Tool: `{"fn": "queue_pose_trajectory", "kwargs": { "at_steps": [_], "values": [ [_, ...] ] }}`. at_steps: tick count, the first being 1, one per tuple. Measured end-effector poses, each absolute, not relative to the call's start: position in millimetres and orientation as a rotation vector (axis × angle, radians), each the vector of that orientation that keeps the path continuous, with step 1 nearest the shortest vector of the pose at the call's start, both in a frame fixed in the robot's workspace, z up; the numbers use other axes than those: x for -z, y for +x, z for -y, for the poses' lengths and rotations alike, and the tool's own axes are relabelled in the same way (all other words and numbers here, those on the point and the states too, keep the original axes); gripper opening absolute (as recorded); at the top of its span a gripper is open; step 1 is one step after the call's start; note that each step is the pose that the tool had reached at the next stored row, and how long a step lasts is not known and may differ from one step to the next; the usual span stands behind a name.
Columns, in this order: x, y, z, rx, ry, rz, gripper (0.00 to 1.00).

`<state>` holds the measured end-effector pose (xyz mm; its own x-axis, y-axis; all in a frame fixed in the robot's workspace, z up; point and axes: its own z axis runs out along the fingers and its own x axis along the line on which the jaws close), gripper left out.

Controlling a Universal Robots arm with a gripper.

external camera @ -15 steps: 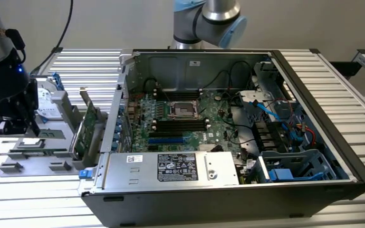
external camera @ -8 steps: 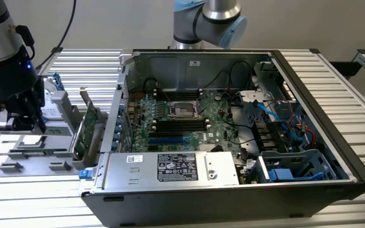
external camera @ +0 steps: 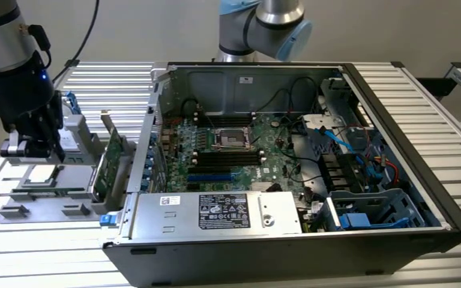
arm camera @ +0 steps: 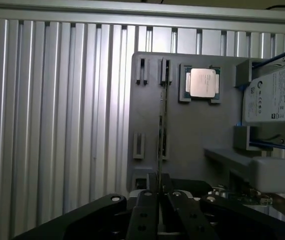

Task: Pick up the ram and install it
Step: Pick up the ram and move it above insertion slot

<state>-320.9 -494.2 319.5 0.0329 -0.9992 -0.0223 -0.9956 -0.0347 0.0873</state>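
Tool above gray parts holder, beside open computer case.

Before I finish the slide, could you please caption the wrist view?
Hand over the gray holder, lined up with the ram standing on edge in its slots; CPU and drive alongside.

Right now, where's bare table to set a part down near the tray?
Bare ribbed table on the camera side of the grey tray, on its far side up to the PC case, and along the case's side on the exterior view's right. Crowded: the tray itself, loaded with parts under the gripper, and the case interior.
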Motion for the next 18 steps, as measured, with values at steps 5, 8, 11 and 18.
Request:
{"fn": "queue_pose_trajectory", "kwargs": {
  "at_steps": [5,8,11,18],
  "values": [
    [-326,-318,487,0.113,2.228,2.149,0.14],
    [-333,-315,483,0.112,2.23,2.148,0.14],
    [-339,-313,480,0.109,2.233,2.148,0.14],
    [-346,-308,475,0.093,2.245,2.15,0.14]
  ]
}}
